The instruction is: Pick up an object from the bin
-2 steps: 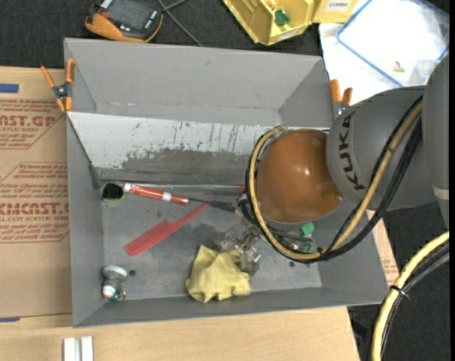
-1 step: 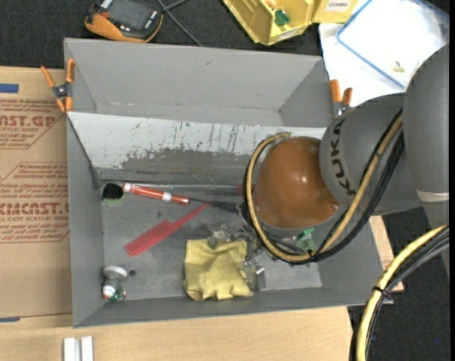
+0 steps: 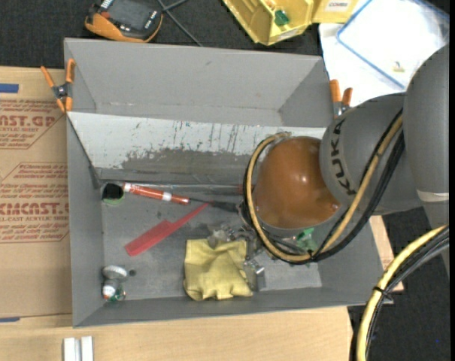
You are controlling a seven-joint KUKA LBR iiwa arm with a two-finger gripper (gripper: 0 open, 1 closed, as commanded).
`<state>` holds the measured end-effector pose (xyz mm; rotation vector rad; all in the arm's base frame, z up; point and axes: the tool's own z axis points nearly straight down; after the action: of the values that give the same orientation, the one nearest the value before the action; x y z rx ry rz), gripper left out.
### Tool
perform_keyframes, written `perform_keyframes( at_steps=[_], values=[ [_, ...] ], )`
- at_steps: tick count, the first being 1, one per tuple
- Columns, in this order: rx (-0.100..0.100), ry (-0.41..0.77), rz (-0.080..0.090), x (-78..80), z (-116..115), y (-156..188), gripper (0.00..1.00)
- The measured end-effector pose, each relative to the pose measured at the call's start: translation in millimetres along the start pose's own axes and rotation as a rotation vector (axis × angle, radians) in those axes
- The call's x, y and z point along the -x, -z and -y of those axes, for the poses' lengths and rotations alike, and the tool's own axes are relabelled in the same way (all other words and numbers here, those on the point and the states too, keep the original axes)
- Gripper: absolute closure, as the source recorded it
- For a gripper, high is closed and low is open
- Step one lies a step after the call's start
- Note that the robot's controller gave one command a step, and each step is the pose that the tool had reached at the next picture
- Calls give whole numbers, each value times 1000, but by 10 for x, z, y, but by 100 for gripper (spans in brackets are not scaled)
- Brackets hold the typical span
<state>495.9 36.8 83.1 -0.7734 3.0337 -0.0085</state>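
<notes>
Gripper: the gripper (image 3: 243,255), under the arm's orange cover, sat low at the right edge of a crumpled yellow cloth (image 3: 212,271). I could not tell whether it was open or closed, or whether it had hold of anything.
Cloth's place: it lay by the near wall of the grey bin (image 3: 189,89), about midway between the left and right walls.
Handling: it was probably light, soft and limp, likely to sag when lifted, and neither fragile nor slippery.
Where to hold: a raised fold at its far right corner looked best, pinched as a bunched ridge.
Neighbours: a red comb-like plastic piece (image 3: 164,231) lay just left of the cloth. A red-and-white marker (image 3: 155,194) lay farther off, and a small metal-and-green item (image 3: 113,284) sat well apart in the near left corner.
</notes>
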Motion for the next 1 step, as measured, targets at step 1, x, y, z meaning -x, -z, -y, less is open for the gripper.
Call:
perform_keyframes(
  at_steps=[1],
  values=[
    [1, -9, 2, -55, -126, 80, 0]
  ],
)
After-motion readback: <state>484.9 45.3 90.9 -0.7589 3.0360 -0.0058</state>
